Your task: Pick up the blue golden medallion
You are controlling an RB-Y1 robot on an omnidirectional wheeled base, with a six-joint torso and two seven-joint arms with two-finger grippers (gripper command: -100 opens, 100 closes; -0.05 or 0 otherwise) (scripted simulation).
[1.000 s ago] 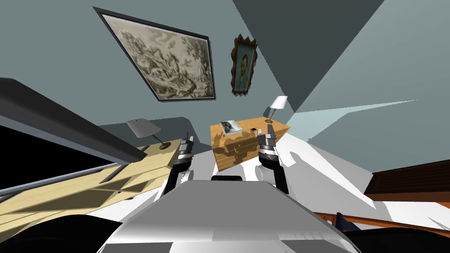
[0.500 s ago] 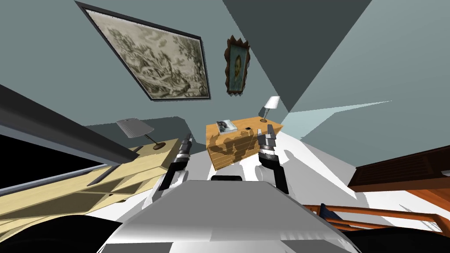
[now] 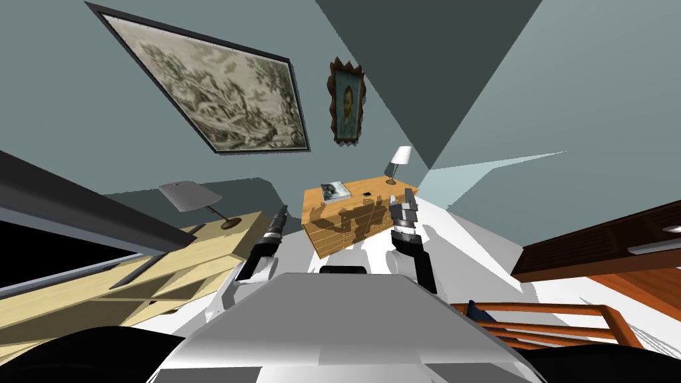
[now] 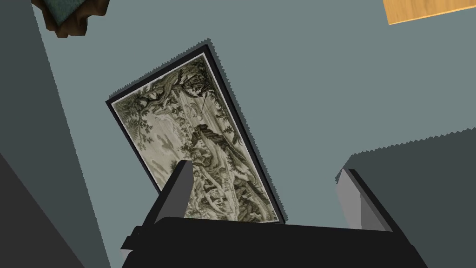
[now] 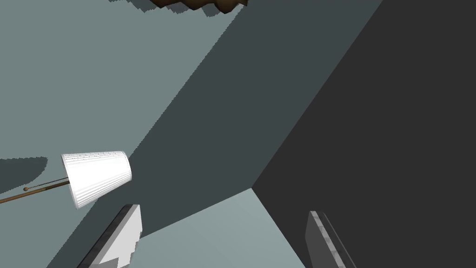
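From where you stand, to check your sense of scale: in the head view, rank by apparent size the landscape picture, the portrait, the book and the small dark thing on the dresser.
landscape picture, largest
portrait
book
small dark thing, smallest
Apparent size only; their distances differ.

A small dark item [image 3: 366, 193] on the wooden counter [image 3: 346, 226], near the middle of the head view, is too small to be identified. In the left wrist view, the large picture [image 4: 195, 139] is partly hidden at its lower end behind the left hand [image 4: 264, 167], and a carved frame [image 4: 69, 16] is cut off at the upper left. In the right wrist view, the stem of the lamp [image 5: 97, 177] is cut off at the left edge.
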